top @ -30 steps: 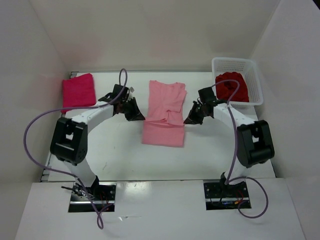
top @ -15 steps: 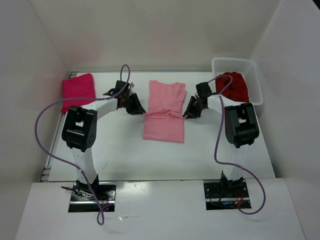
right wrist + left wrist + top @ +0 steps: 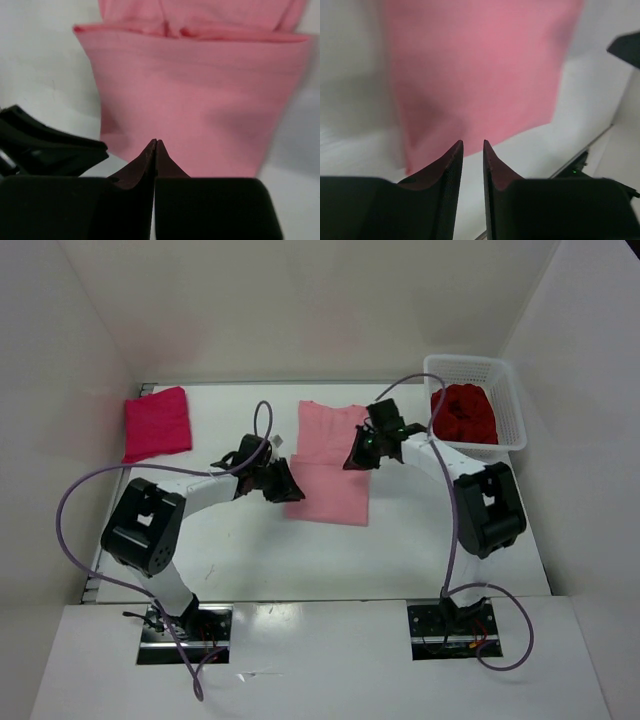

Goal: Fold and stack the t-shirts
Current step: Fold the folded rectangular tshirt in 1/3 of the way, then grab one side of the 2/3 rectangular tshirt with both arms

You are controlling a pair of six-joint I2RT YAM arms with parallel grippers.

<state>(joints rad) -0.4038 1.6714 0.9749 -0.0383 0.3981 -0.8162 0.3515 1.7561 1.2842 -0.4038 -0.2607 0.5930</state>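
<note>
The salmon pink t-shirt (image 3: 330,475) lies mid-table, its lower part folded flat, the sleeves bunched at its far end. My left gripper (image 3: 284,486) sits low at the shirt's left edge; in the left wrist view (image 3: 471,143) its jaws stand a narrow gap apart with nothing between them, the pink shirt (image 3: 475,70) just ahead. My right gripper (image 3: 358,452) is over the shirt's upper right; in the right wrist view (image 3: 156,141) it is shut and empty above the pink shirt (image 3: 200,95). The magenta-red t-shirt (image 3: 157,423) lies folded at far left. The dark crimson t-shirt (image 3: 463,412) is bunched in the basket.
The white mesh basket (image 3: 508,400) stands at the back right. White walls enclose the table on three sides. The left gripper's black finger (image 3: 50,145) shows at the left of the right wrist view. Purple cables loop off both arms.
My left gripper has moved nearer and right to the shirt's lower left edge. My right gripper has moved left onto the shirt's upper right. The pink shirt's folded edge has moved farther back; the other shirts have not visibly shifted.
</note>
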